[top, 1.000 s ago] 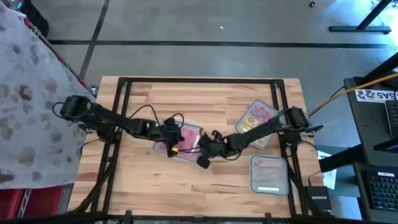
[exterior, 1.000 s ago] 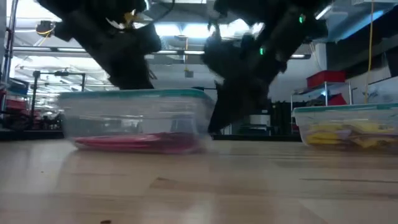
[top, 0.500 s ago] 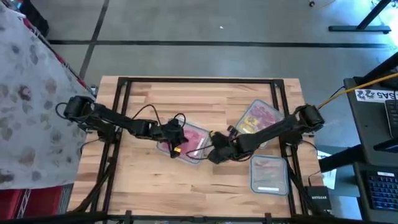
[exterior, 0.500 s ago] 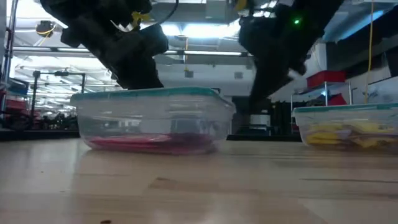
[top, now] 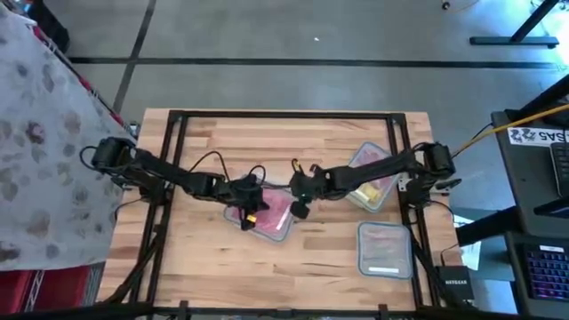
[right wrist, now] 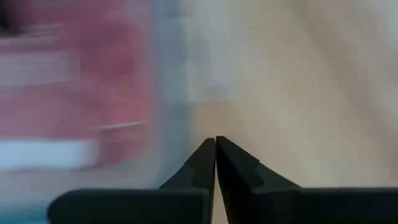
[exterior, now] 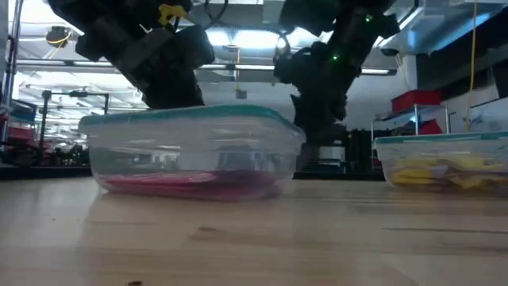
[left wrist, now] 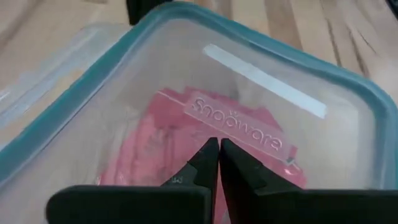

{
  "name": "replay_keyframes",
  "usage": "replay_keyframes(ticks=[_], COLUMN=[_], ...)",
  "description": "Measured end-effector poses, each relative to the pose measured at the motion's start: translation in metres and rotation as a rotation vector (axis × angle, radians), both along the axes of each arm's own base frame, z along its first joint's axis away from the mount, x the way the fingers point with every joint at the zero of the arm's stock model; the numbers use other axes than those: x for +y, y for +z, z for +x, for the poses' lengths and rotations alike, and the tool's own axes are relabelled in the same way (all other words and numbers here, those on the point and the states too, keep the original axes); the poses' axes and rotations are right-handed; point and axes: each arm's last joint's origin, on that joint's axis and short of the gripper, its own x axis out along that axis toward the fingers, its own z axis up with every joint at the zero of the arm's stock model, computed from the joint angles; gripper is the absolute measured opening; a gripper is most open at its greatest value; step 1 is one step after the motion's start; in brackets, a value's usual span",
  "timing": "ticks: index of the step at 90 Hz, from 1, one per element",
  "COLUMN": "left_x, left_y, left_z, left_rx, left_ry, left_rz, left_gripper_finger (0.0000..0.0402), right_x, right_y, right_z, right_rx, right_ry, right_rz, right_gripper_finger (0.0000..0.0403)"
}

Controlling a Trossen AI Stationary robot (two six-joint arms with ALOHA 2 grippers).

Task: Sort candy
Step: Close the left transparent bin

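Observation:
A clear tub with a teal-rimmed lid stands at the table's middle, with pink candy lying flat on its bottom. My left gripper is shut, its tips on the lid's top; in the low view it comes down onto the lid. My right gripper is shut and hangs over bare wood just off the tub's right rim; in the low view it stands behind the tub's right end. My left gripper presses its shut fingertips down on the clear lid's top, beside the raised lettering near the lid's middle. The fingers slant down from the table's left. The tub stands flat on the table. My right gripper: whether it touches the tub's rim, I cannot tell.
A second clear tub with yellow and pink candy stands at the right, under the right arm. A third tub lies near the front right. Bare wood lies along the table's near and far edges.
My right gripper has swung from the near side of the tub toward the table's far edge, along the tub's right end, staying shut. The tub has slid a little toward the table's near edge and turned slightly. My left gripper has stayed on the lid.

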Motion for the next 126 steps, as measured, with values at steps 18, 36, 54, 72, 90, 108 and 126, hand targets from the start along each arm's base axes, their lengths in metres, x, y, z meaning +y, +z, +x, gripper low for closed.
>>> replay_keyframes(ticks=[18, 36, 54, 72, 90, 108, 126], left_x=[0.000, 0.003, 0.002, 0.001, -0.001, -0.001, -0.002], left_y=[0.000, 0.001, 0.001, 0.001, 0.001, -0.002, -0.012], left_z=[0.000, 0.001, 0.001, 0.001, 0.001, 0.001, 0.008], left_rx=[0.006, -0.013, -0.012, -0.011, -0.009, 0.005, -0.017], left_ry=[-0.053, 0.009, 0.003, -0.005, -0.038, -0.044, -0.075], left_rz=[0.002, 0.073, 0.070, 0.062, 0.030, 0.037, 0.028], left_gripper_finger=[0.0000, 0.0000, 0.0000, 0.0000, 0.0000, 0.0000, 0.0000], right_x=[0.048, 0.103, 0.115, 0.074, 0.026, 0.010, 0.010], right_y=[-0.009, -0.002, 0.014, 0.020, 0.006, -0.012, -0.021], right_z=[0.008, 0.003, -0.010, -0.010, 0.003, 0.019, 0.034], right_rx=[-0.083, -0.157, -0.200, -0.163, -0.097, -0.132, -0.251], right_ry=[0.132, 0.349, 0.346, 0.101, -0.011, -0.016, -0.045], right_rz=[0.171, 0.343, 0.208, -0.005, 0.008, 0.054, 0.024], right_gripper_finger=[0.0000, 0.0001, 0.0001, 0.0000, 0.0000, 0.0000, 0.0000])
